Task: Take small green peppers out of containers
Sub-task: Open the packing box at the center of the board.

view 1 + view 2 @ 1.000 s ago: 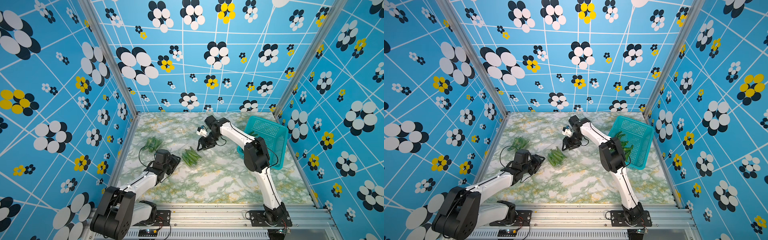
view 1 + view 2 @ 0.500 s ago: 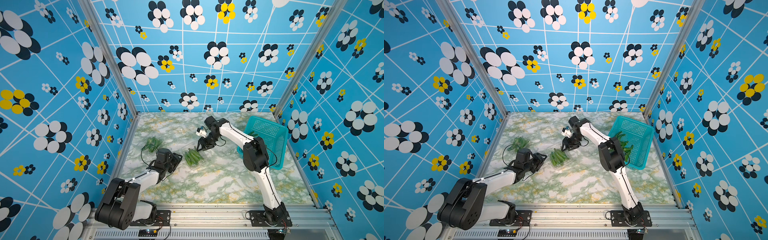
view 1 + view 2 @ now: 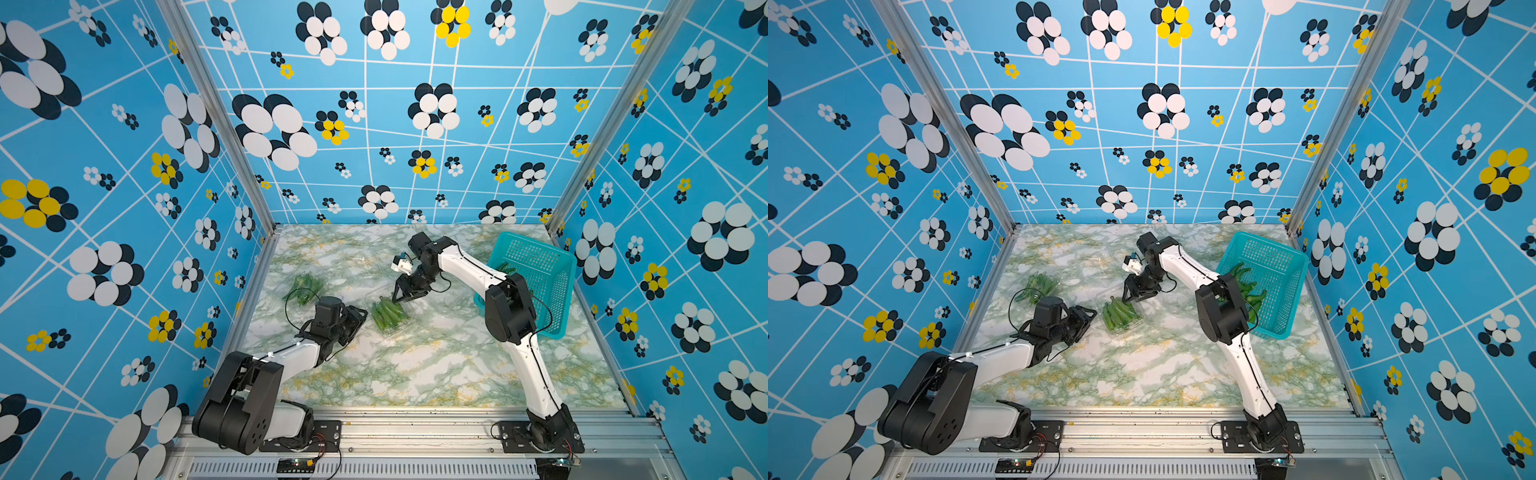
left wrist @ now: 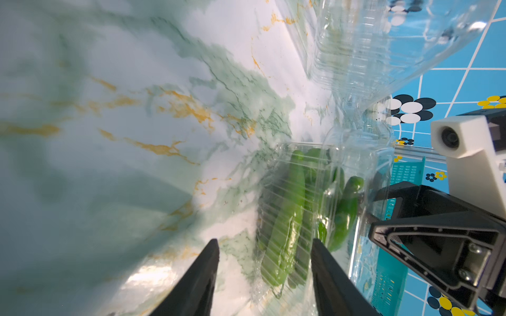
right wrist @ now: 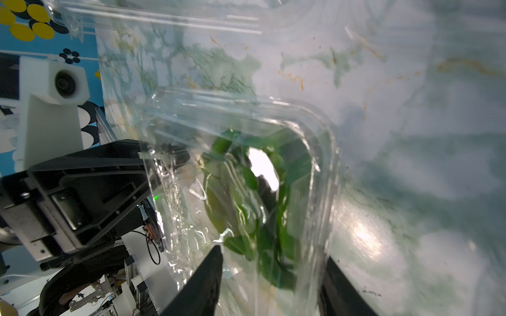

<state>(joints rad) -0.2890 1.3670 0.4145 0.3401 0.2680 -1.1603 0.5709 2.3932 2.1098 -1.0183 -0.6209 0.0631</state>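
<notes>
On the marble table [image 3: 436, 365], mid-frame, a clear box [image 3: 401, 328] of green peppers [image 3: 388, 313] lies between both grippers. The left gripper [image 3: 360, 318] stands open just left of it. The right gripper [image 3: 409, 297] straddles its upper end (whether pinching, I cannot tell).

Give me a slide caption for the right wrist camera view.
Right jaws, open, poised over a clear clamshell of green peppers on marble, left jaws beside it.
</notes>
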